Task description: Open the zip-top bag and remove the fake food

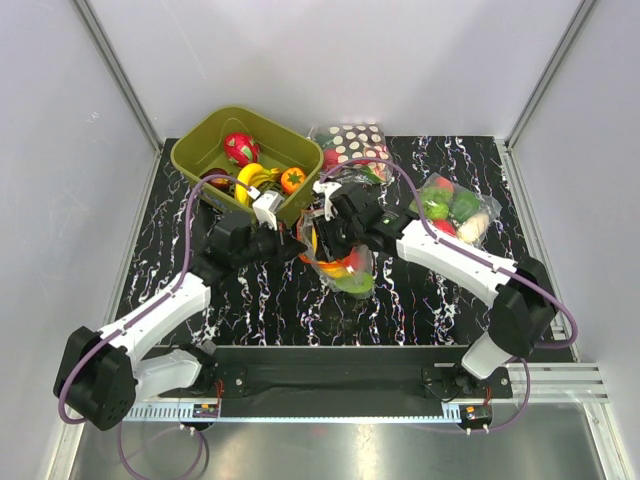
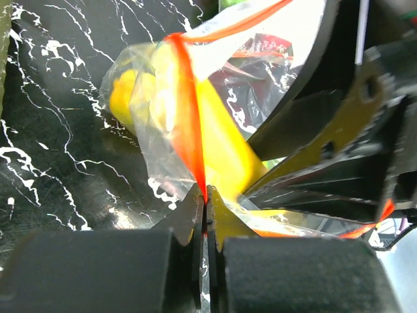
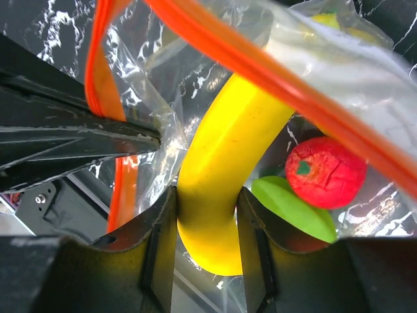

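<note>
1. Pinching the orange zip strip (image 2: 189, 111) at the edge of the mouth, the left gripper (image 2: 206, 195) has its jaws pressed together on the thin plastic, with no gap showing.
2. The right gripper (image 3: 205, 215) reaches into the open mouth, its fingers closed partway around the yellow banana (image 3: 228, 150) and touching it on both sides.
3. The zip-top bag (image 1: 345, 265) lies mid-table between the two grippers, just in front of the green bin (image 1: 200, 140). A red fruit (image 3: 326, 173) and a green piece (image 3: 293, 208) sit inside beside the banana.
4. The banana looks glossy and curved, so it may twist or slip from the fingers on the way out.
5. If the left pinch slides off the strip, the whole bag may lift with the banana, or the mouth may collapse and snag it.
6. Farther back, a polka-dot bag (image 1: 352, 140) and a vegetable bag (image 1: 450, 205) lie apart from the work.
</note>
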`<state>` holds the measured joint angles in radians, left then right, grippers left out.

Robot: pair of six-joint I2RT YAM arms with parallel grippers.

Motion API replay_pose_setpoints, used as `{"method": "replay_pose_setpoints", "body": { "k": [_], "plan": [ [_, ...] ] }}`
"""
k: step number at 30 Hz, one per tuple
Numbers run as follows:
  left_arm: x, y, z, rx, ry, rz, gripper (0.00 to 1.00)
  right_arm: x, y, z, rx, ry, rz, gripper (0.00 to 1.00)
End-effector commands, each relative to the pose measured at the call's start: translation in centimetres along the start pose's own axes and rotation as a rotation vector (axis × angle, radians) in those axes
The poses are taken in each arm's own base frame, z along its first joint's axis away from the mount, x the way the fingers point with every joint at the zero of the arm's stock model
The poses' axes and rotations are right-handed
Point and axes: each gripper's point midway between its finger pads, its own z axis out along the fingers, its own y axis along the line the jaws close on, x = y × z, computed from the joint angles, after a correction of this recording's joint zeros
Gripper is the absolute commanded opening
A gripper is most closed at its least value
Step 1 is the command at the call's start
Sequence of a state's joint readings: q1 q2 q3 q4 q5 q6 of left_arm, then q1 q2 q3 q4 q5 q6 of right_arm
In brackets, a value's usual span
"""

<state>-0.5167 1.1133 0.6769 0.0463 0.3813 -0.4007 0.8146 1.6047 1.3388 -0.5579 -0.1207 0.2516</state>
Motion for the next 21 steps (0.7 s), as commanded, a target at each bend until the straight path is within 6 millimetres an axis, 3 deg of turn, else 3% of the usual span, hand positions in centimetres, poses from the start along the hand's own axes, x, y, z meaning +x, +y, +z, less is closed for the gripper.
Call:
{"method": "replay_pose_setpoints", "body": {
  "k": [1, 3, 9, 13, 21],
  "plan": [
    [-1.8, -1.1, -0.2, 0.038, -0.053, 0.038, 0.00, -4.1, 0.5, -1.7, -0.008, -0.159, 0.007, 0.26],
    [-1.9, -1.5, -0.2, 0.057, -0.061, 0.034, 0.00, -4.3, -0.2, -1.6, 0.010, -0.179, 0.022, 0.26],
    [-2.3, -0.7, -0.1, 0.008, -0.064, 0.031, 0.00, -4.3, 2.1, -2.1, -0.134, -0.151, -0.023, 0.26],
    [-3.0, 0.7, 0.3, -0.075, -0.064, 0.034, 0.00, -2.5, 3.3, -3.1, -0.213, -0.077, -0.063, 0.26],
    [-5.4, 1.6, 0.8, -0.116, -0.095, 0.046, 0.00, 0.7, 4.1, -4.4, -0.299, 0.008, -0.110, 0.23]
  ]
}}
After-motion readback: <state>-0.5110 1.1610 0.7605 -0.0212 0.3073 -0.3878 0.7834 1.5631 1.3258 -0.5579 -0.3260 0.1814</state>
